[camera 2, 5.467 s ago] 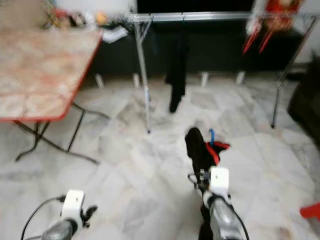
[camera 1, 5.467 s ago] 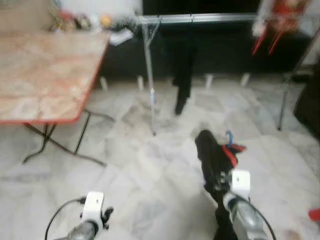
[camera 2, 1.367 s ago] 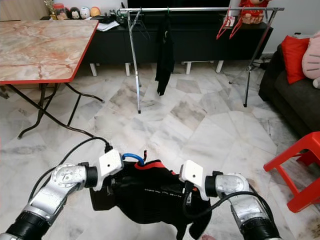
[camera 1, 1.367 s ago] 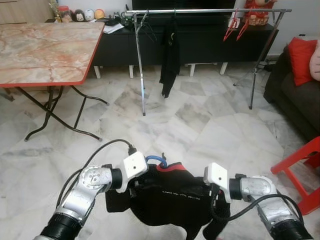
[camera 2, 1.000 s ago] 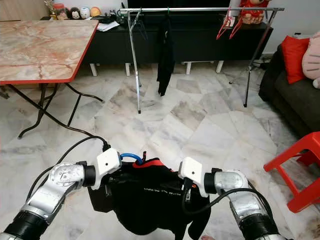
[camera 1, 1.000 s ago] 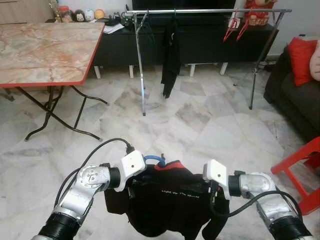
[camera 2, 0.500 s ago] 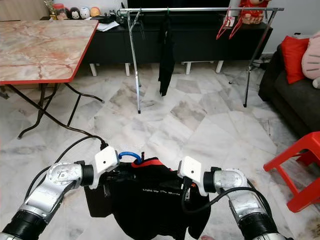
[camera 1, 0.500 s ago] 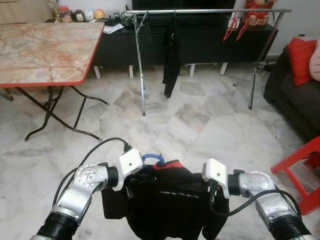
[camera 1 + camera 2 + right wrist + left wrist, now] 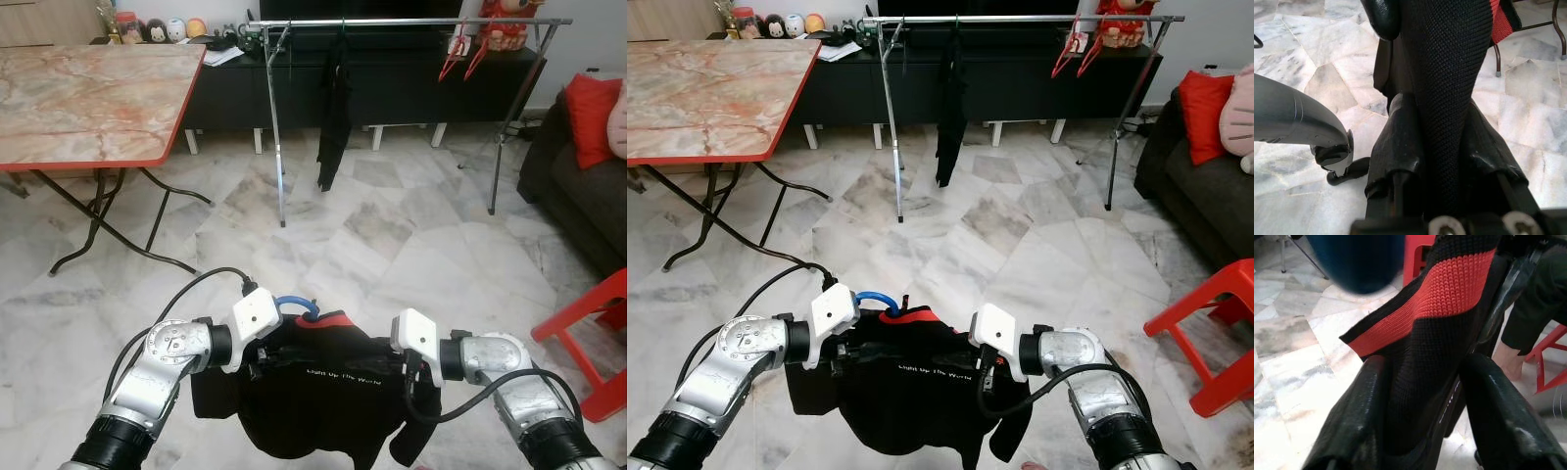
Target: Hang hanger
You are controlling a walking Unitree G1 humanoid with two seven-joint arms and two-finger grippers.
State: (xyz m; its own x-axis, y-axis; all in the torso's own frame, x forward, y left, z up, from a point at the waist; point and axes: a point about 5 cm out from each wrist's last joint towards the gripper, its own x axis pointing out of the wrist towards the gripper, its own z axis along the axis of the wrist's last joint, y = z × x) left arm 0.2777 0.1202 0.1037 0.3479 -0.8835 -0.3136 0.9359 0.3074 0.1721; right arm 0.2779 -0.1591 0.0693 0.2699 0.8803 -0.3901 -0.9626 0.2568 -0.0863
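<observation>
A black shirt (image 9: 323, 392) with a red collar hangs on a blue hanger, whose hook (image 9: 294, 305) sticks up at the collar. I hold it low in front of me, spread between both arms. My left gripper (image 9: 263, 360) is shut on the shirt's left shoulder; in the left wrist view the fingers (image 9: 1359, 411) pinch the knit fabric (image 9: 1425, 357). My right gripper (image 9: 411, 377) is shut on the right shoulder, its fingers (image 9: 1396, 142) clamping black cloth (image 9: 1449, 73). The silver clothes rail (image 9: 392, 21) stands far ahead across the floor.
A black garment (image 9: 334, 117) and red hangers (image 9: 458, 54) hang on the rail. A marble-topped folding table (image 9: 88, 98) stands at the left. A dark sofa (image 9: 588, 186) with a red cushion and a red stool (image 9: 598, 333) are at the right. Marble floor lies between me and the rail.
Both grippers have held the shirt nearly still between them over the last second. Five seconds ago the garment hung from the right gripper alone.
</observation>
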